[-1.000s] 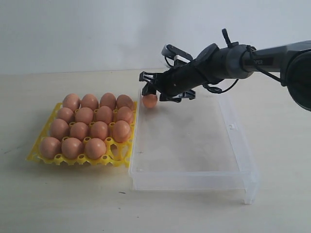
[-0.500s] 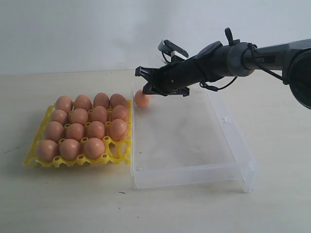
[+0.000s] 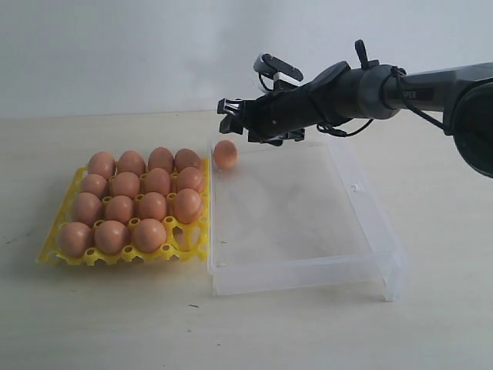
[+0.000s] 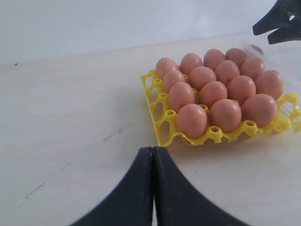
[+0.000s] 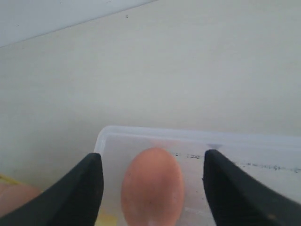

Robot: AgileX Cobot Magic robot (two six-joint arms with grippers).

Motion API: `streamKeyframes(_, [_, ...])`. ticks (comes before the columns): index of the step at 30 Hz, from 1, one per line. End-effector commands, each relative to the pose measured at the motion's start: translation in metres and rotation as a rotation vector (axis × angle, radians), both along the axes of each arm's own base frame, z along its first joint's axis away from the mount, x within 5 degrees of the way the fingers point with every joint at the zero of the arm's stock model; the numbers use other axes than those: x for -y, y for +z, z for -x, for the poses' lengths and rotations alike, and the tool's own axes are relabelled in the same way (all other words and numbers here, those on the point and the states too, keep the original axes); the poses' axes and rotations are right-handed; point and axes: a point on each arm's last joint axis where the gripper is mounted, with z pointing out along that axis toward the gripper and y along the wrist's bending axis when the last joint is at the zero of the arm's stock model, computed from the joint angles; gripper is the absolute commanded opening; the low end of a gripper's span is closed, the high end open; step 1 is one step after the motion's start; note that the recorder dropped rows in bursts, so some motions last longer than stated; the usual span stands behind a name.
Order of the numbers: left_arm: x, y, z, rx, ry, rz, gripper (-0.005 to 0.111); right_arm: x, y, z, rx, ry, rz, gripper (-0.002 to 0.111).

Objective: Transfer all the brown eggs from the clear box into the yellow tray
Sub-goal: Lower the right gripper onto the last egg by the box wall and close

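Observation:
One brown egg (image 3: 225, 153) lies in the far left corner of the clear box (image 3: 300, 274). My right gripper (image 3: 229, 117) hovers open just above and behind it, not touching. In the right wrist view the egg (image 5: 151, 188) sits between the two spread fingers (image 5: 91, 188), inside the box's corner rim (image 5: 188, 134). The yellow tray (image 3: 54, 250) stands left of the box with several brown eggs (image 3: 123, 208) in its cells. My left gripper (image 4: 153, 149) is shut on nothing, well above the table in front of the tray (image 4: 157, 120) and its eggs (image 4: 211, 92).
The tray touches the clear box's left wall. The box's far side lies close under the right arm (image 3: 362, 92). The right gripper's dark fingers (image 4: 277, 21) show beyond the tray in the left wrist view. Bare tabletop (image 3: 115, 324) surrounds both containers.
The right gripper has risen off the egg, which stays in the box's far left corner. Box and tray slid a little to the left a second ago.

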Motion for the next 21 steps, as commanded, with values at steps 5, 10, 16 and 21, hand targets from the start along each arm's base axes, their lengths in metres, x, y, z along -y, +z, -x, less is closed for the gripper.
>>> streamKeyframes(5, [0.000,0.002,0.000,0.017,-0.003,-0.001,0.000,-0.002,-0.013,-0.007,0.011,0.014,0.015,0.061])
streamKeyframes(10, [0.000,0.002,0.000,0.017,-0.003,-0.001,0.000,-0.008,-0.029,-0.005,-0.018,0.021,0.021,0.061])
streamKeyframes(16, [0.000,0.002,0.000,0.017,-0.003,-0.001,0.000,-0.012,-0.039,-0.003,-0.031,0.001,0.014,0.061])
streamKeyframes(21, [0.000,0.002,0.000,0.017,-0.003,-0.001,0.000,-0.019,-0.043,0.000,-0.043,0.013,0.002,0.059])
